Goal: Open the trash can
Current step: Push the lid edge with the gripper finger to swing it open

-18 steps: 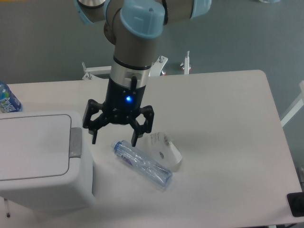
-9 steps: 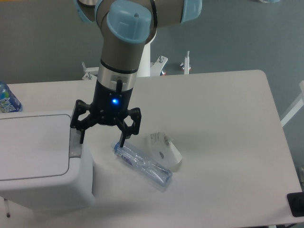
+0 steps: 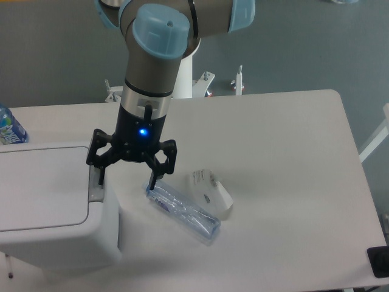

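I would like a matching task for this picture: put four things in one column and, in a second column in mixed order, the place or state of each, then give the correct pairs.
Things:
1. trash can
2. clear bottle
3. white gadget
4. tool

Places or states:
A. lying on its side on the table
B. open, one finger over the grey tab
C. lid closed, at the left
D. right beside the bottle, on its far side

Pairs: 1-C, 2-A, 3-D, 4-B

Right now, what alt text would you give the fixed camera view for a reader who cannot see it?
A robot arm's open claw hangs over the right edge of a closed light-grey trash can, one fingertip at its darker grey push tab. On the white table just right lie a clear plastic bottle and a small white gadget.
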Controlling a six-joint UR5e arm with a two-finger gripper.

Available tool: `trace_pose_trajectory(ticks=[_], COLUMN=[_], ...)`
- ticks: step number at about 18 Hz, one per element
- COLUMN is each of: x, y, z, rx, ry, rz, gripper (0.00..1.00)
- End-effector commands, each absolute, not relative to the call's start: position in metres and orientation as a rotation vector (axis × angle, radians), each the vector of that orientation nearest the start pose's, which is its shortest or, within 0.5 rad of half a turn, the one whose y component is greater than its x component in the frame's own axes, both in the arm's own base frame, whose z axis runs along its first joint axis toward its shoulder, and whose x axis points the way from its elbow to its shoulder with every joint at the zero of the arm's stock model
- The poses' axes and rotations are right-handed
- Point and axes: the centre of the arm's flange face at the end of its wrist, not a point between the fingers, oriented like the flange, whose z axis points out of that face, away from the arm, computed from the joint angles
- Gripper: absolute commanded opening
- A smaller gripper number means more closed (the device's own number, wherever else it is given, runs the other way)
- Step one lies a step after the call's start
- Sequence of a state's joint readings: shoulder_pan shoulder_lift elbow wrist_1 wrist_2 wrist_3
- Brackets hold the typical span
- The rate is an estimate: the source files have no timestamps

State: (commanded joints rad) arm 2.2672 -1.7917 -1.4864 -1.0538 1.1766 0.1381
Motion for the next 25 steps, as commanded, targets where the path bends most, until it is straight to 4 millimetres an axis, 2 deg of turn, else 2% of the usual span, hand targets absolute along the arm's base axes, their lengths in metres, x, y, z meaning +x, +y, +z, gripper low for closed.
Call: trace_pose_trajectory(ticks=[22, 25], x=[-0.259, -0.259], y=[0.576, 0.577], z=[0.471, 0.49], rx=[-2.558, -2.533], ry=[-0.628, -0.6], rz=[-0.274, -0.25], gripper=[1.0, 1.0])
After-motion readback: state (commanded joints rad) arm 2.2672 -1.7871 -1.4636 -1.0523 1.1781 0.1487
